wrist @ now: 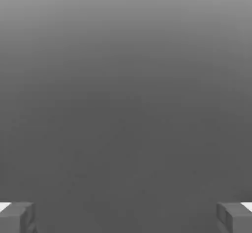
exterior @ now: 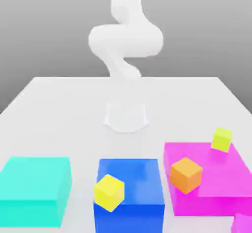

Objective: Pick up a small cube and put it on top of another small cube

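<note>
Yellow cube: While the task does not say which small cube is meant, the yellow cube (exterior: 109,192) shows across the near-left corner of the blue block's top; whether it touches is unclear.
Its pose: tilted, one corner pointing down; equal sides, so no long axis.
Blue block (exterior: 138,178): under the yellow cube in the exterior view, between the other two blocks.
Orange cube (exterior: 186,176): tilted, corner down, across the magenta block's left edge, towards its near-left corner.
Lime cube (exterior: 222,139): slightly tilted, at the magenta block's far-right corner.
Magenta block (exterior: 216,163): wide, behind the orange cube.
Turquoise block (exterior: 34,178): near the pale surface's (exterior: 69,104) near-left corner.
Pink cube (exterior: 242,224): partly cut off at the exterior view's lower right.
Gripper (wrist: 126,218): fingers spread wide, nothing between them.
</note>
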{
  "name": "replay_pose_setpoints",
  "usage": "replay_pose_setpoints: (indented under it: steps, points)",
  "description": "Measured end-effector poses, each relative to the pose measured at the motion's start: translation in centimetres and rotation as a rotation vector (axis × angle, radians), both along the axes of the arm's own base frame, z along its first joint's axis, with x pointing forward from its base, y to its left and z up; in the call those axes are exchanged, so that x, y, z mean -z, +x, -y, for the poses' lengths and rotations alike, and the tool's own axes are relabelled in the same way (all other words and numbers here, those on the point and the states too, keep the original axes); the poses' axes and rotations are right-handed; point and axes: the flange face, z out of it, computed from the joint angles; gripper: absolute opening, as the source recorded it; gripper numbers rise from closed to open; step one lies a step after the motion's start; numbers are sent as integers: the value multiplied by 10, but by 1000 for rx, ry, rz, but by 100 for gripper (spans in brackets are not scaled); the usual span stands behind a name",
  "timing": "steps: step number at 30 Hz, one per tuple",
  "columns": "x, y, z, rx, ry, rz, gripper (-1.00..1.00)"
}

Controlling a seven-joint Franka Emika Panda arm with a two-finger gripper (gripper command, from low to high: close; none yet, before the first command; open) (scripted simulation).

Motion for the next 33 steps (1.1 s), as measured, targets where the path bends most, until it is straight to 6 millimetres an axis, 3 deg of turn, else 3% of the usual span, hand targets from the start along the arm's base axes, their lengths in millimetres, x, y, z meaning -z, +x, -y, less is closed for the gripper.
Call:
replay_pose_setpoints:
  steps: [8, 16, 24, 33]
  points:
    - [96, 89, -57, 72, 24, -186, 0]
    - [213, 144, -119, 133, 47, -360, 0]
    - [343, 162, -184, 189, 76, -534, 0]
    - [489, 141, -249, 262, 115, -723, 0]
